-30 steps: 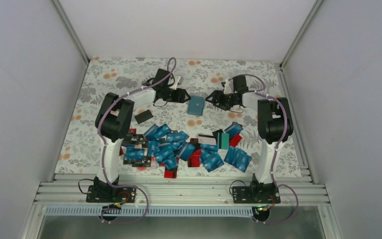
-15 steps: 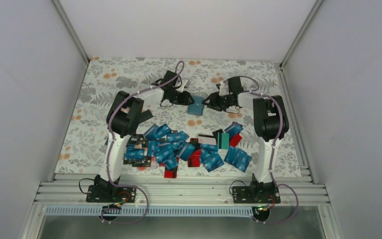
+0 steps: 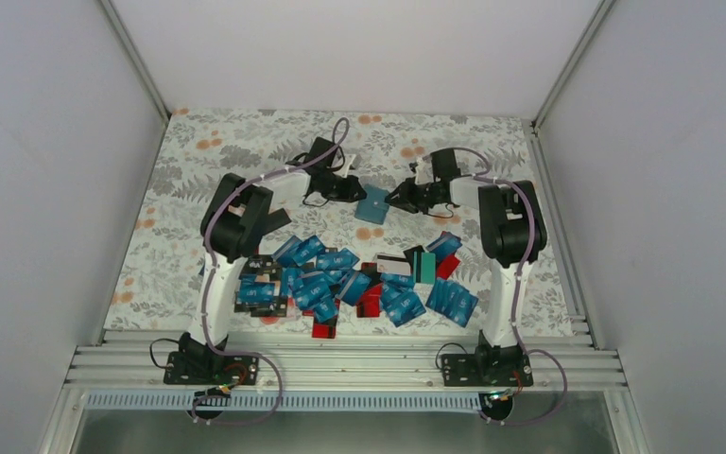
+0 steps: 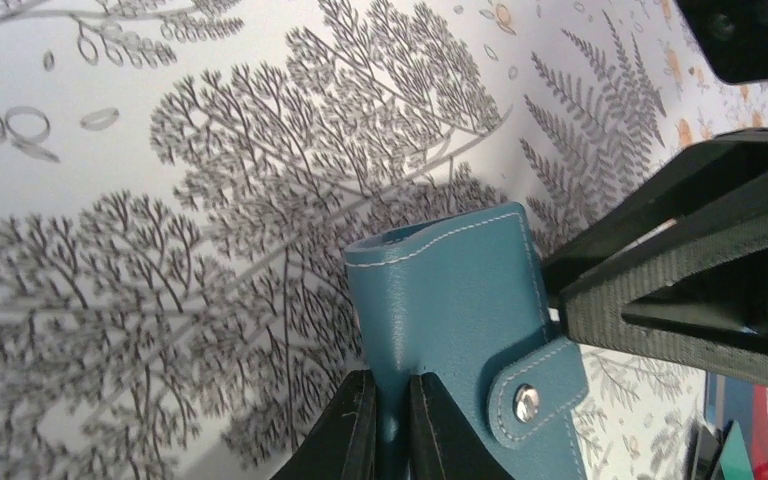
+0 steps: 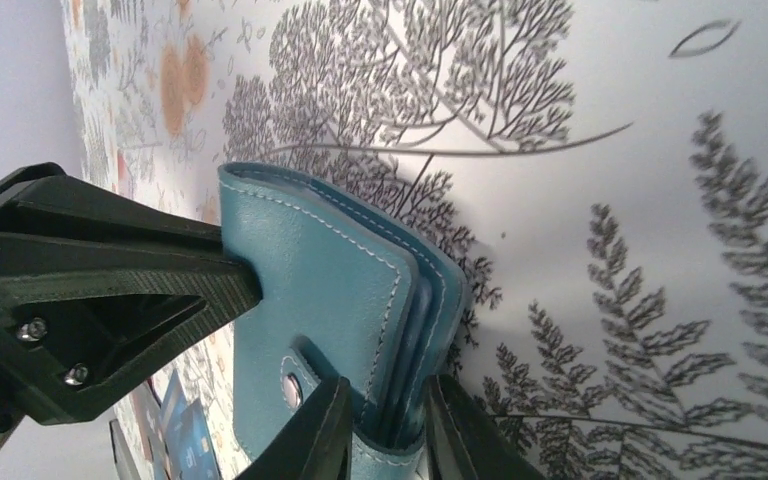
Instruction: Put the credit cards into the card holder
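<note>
The teal-blue card holder (image 3: pixel 372 202) lies snapped closed on the floral cloth toward the back, between my two grippers. My left gripper (image 3: pixel 353 190) is shut on its left edge; in the left wrist view the card holder (image 4: pixel 450 300) is pinched thin between the closed jaws of the left gripper (image 4: pixel 391 405). My right gripper (image 3: pixel 398 199) is slightly open at the opposite side; in the right wrist view the right gripper's jaws sit around the thick stitched edge of the card holder (image 5: pixel 320 300). The credit cards (image 3: pixel 354 281), mostly blue with some red and black, lie scattered nearer the arm bases.
The floral cloth (image 3: pixel 208 161) covers the table inside white walls. A teal-green card (image 3: pixel 425 265) stands out in the pile's right part. The aluminium rail (image 3: pixel 359 359) holds both arm bases at the near edge.
Both grippers moved in toward the card holder from either side and the left one closed its jaws on it. The left arm's elbow swung right. The card holder shifted slightly.
</note>
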You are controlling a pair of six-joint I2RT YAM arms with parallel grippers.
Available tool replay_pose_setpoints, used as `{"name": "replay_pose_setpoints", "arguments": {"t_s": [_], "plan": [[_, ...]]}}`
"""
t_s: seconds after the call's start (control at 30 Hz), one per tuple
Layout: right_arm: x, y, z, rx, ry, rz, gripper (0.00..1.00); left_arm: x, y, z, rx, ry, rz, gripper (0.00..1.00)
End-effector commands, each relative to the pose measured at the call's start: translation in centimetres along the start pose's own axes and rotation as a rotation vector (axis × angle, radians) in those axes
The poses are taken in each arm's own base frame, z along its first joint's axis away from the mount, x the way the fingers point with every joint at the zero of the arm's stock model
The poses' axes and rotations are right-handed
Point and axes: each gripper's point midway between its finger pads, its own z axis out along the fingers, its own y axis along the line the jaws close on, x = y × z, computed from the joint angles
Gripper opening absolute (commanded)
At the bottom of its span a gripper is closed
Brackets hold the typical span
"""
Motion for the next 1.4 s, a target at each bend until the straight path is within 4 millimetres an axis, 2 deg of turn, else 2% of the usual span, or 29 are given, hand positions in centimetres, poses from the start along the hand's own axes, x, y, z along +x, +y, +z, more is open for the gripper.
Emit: {"name": "replay_pose_setpoints", "arguments": {"t_s": [0.0, 0.13, 0.2, 0.47, 0.57, 0.73, 0.83, 1.07, 1.17, 1.27, 1.37], "plan": [[0.8, 2.1, -0.2, -0.081, 0.014, -0.05, 0.26, 0.2, -3.3, -1.7, 0.049, -0.024, 0.036, 0.02], [0.9, 3.2, -1.2, -0.097, -0.007, -0.074, 0.46, -0.5, -4.4, -3.9, 0.034, -0.083, 0.053, 0.02], [0.7, 3.8, -1.8, -0.097, -0.03, -0.093, 0.53, -1.2, -5.4, -5.4, 0.037, -0.12, 0.072, 0.02], [0.0, 8.5, -4.9, -0.203, -0.098, -0.226, 0.75, -2.5, -7.1, -10.8, 0.037, -0.218, 0.101, 0.02], [0.3, 11.1, -6.1, -0.299, -0.083, -0.28, 0.78, -2.8, -7.9, -12.9, 0.053, -0.248, 0.11, 0.02], [1.2, 14.7, -8.0, -0.436, -0.056, -0.363, 0.74, -3.0, -9.4, -15.5, 0.112, -0.279, 0.122, 0.02], [1.7, 16.2, -8.7, -0.482, -0.047, -0.397, 0.71, -3.2, -10.8, -16.8, 0.16, -0.297, 0.134, 0.02], [2.7, 19.3, -9.3, -0.552, -0.02, -0.465, 0.65, -2.8, -13.3, -18.6, 0.247, -0.307, 0.143, 0.02], [3.1, 20.4, -9.6, -0.575, -0.01, -0.484, 0.55, -2.5, -14.1, -19.5, 0.27, -0.316, 0.143, 0.02], [3.4, 21.5, -10.0, -0.597, -0.007, -0.509, 0.41, -2.1, -14.6, -20.0, 0.275, -0.32, 0.149, 0.02], [3.8, 22.6, -10.4, -0.61, -0.008, -0.531, 0.33, -1.8, -14.9, -20.5, 0.273, -0.32, 0.158, 0.03]]}}
